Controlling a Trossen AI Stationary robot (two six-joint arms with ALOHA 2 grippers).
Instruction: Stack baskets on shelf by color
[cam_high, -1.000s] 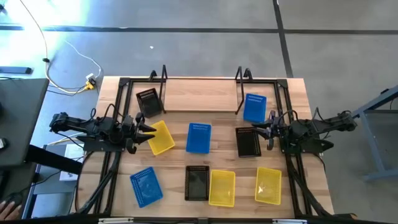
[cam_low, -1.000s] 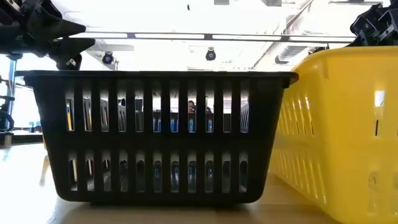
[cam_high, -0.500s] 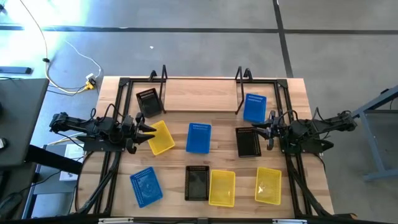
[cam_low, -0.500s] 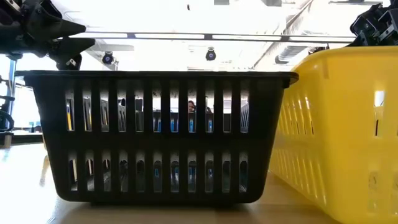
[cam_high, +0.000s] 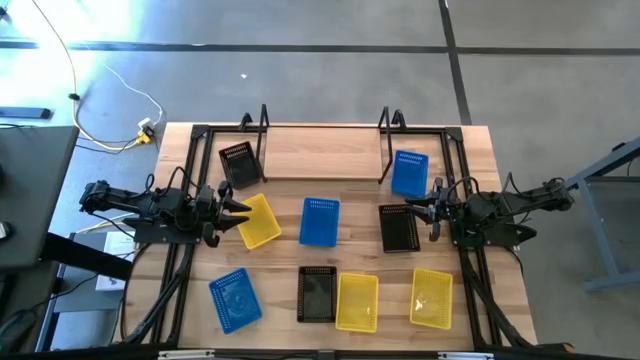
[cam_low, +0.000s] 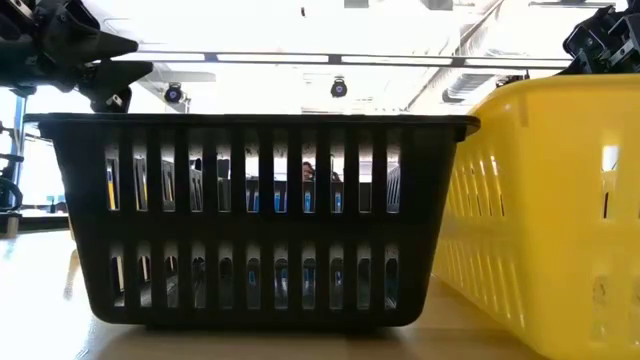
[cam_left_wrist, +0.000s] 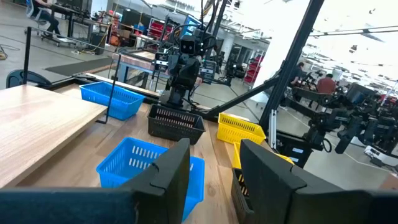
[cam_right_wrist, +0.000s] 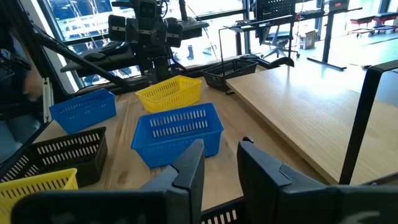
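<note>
Table (cam_high: 330, 150): nine baskets, none on the shelf (cam_high: 320, 125) at 12 o'clock. Centre: blue basket (cam_high: 320, 221). Left gripper (cam_high: 243, 209), 9 o'clock, fingers parted, empty, just beside a yellow basket (cam_high: 259, 222). Right gripper (cam_high: 413, 210), 3 o'clock, parted, empty, over a black basket (cam_high: 399, 228).

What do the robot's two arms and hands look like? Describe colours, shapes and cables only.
Both arms are dark, jointed and boxy at the wrist, with thin black cables looping along them. The left hand and the right hand each end in two flat, black, blade-like fingers. No markings can be made out.
</note>
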